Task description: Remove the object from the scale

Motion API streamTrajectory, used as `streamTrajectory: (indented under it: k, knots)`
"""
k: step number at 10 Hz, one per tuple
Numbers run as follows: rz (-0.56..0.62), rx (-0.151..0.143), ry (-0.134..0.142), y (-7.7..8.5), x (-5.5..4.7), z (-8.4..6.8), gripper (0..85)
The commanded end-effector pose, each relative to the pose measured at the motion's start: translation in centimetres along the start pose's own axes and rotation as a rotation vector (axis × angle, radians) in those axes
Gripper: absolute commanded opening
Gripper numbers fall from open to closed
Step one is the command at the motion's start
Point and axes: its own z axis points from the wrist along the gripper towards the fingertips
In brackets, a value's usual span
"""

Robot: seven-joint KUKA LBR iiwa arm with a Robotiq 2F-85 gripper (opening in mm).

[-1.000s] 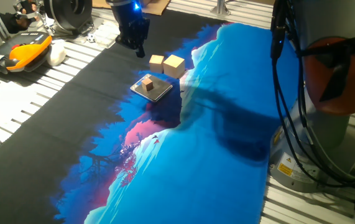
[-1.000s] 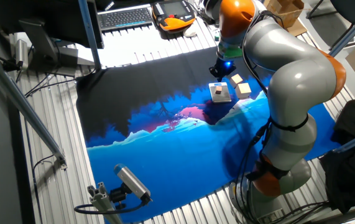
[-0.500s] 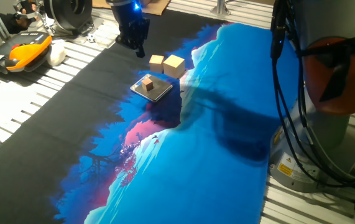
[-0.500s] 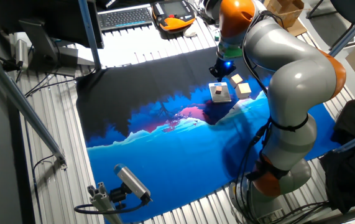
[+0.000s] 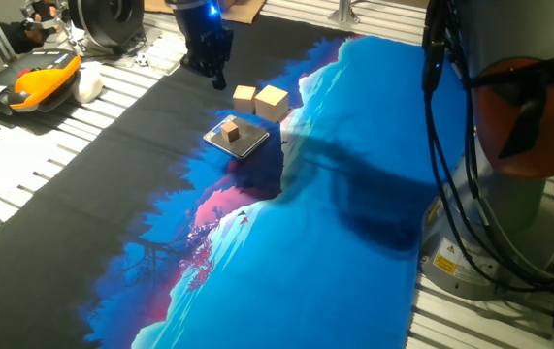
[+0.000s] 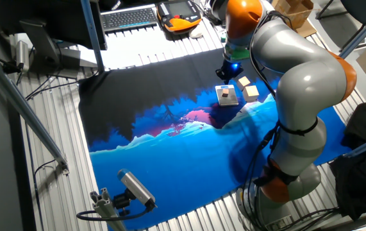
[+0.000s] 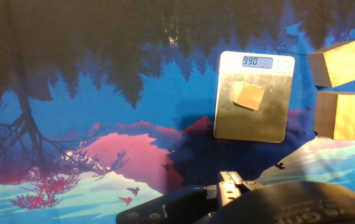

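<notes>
Small tan wooden cube [image 7: 249, 96] sits on the scale [image 7: 252, 124], roughly mid-plate, turned at an angle to the plate edges. Scale display [image 7: 257, 61] reads 990. Scale rests flat on the printed mat [image 5: 286, 242] covering the worktop, at the border of the mat's black and blue areas.

Two larger pale wooden blocks [image 5: 272, 101] [image 5: 244, 97] stand side by side on the mat just beyond the scale, close to each other, apart from the scale.

Pincer [image 5: 216, 76] hangs above the black part of the mat, beside the blocks and off to one side of the scale, touching nothing. Holds nothing; it is fully shut, fingers dark against dark cloth.

Orange handheld pendant [image 5: 29, 79] lies on the slatted worktop off the mat
</notes>
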Motion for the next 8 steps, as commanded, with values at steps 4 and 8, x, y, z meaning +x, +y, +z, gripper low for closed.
streamTrajectory:
  k: [4, 8]
  knots:
    - [-0.016, 0.002, 0.000, 0.00, -0.01, -0.01, 0.0]
    - [0.014, -0.026, -0.003, 0.00, -0.01, -0.01, 0.0]
